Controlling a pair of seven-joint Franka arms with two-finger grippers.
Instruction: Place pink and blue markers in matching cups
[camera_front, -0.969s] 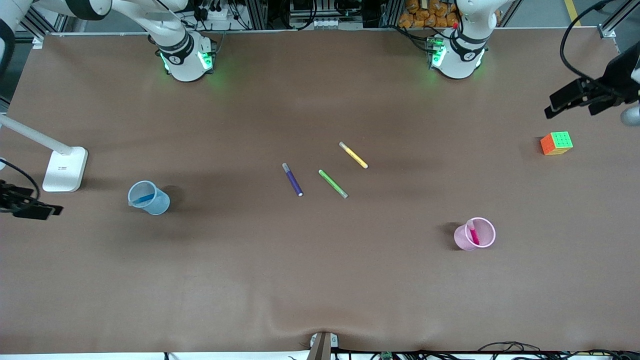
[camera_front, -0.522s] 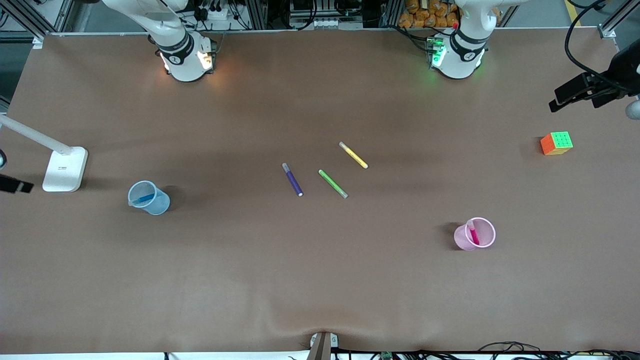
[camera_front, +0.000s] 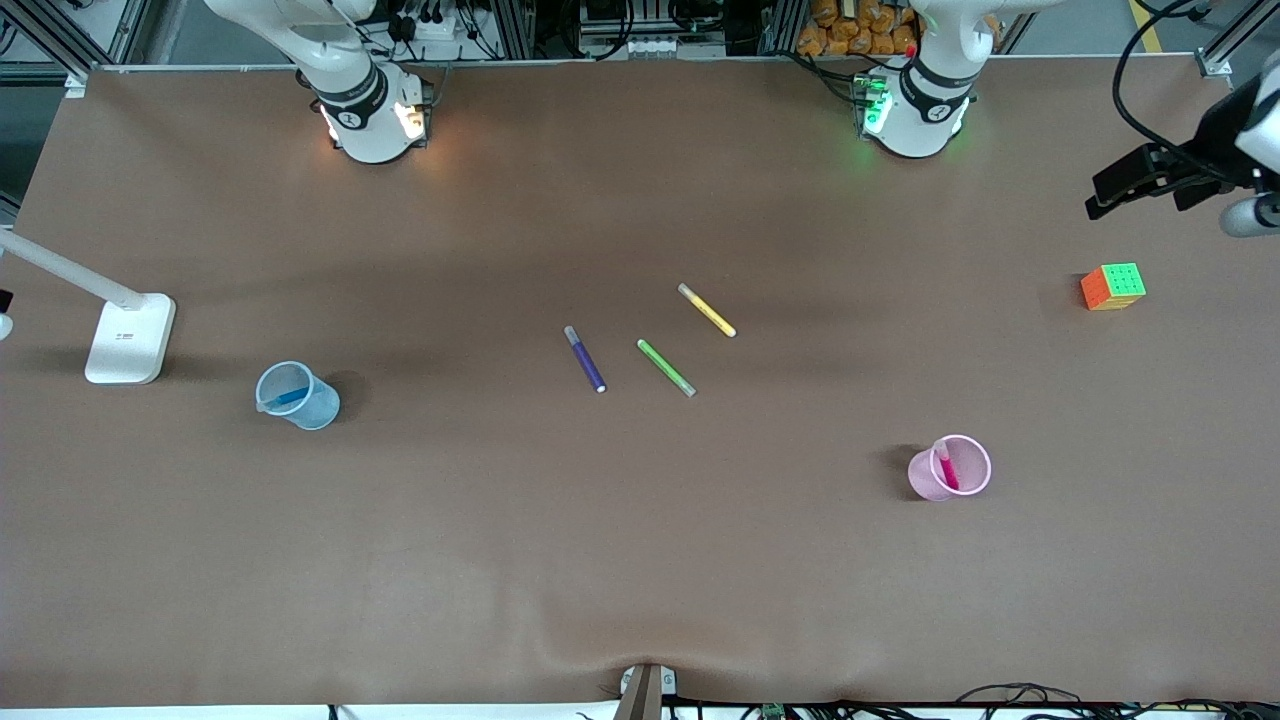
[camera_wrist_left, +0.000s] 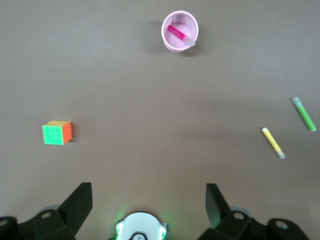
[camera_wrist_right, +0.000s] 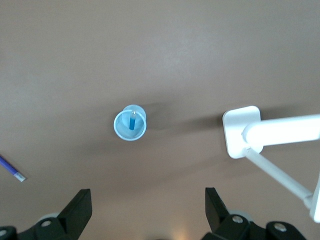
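The pink marker (camera_front: 945, 466) stands inside the pale pink cup (camera_front: 972, 482), toward the left arm's end of the table. They also show in the left wrist view, marker (camera_wrist_left: 177, 34) in cup (camera_wrist_left: 166, 44). The blue marker (camera_front: 288, 398) lies inside the light blue cup (camera_front: 318, 410), toward the right arm's end. They also show in the right wrist view, marker (camera_wrist_right: 132, 122) in cup (camera_wrist_right: 119, 129). My left gripper (camera_wrist_left: 148, 199) (camera_front: 1135, 203) is open and empty, high over the table's end by the cube. My right gripper (camera_wrist_right: 148, 200) is open and empty, high above the blue cup's area.
A dark purple pen (camera_front: 585, 359), a green pen (camera_front: 666, 367) and a yellow pen (camera_front: 707, 310) lie in the middle of the table. A colour cube (camera_front: 1113, 286) sits at the left arm's end. A white lamp base (camera_front: 130, 338) stands near the blue cup.
My right gripper has drawn back off the table's end and almost out of the front view. The right arm's base light went from green to orange. My left gripper shifted slightly.
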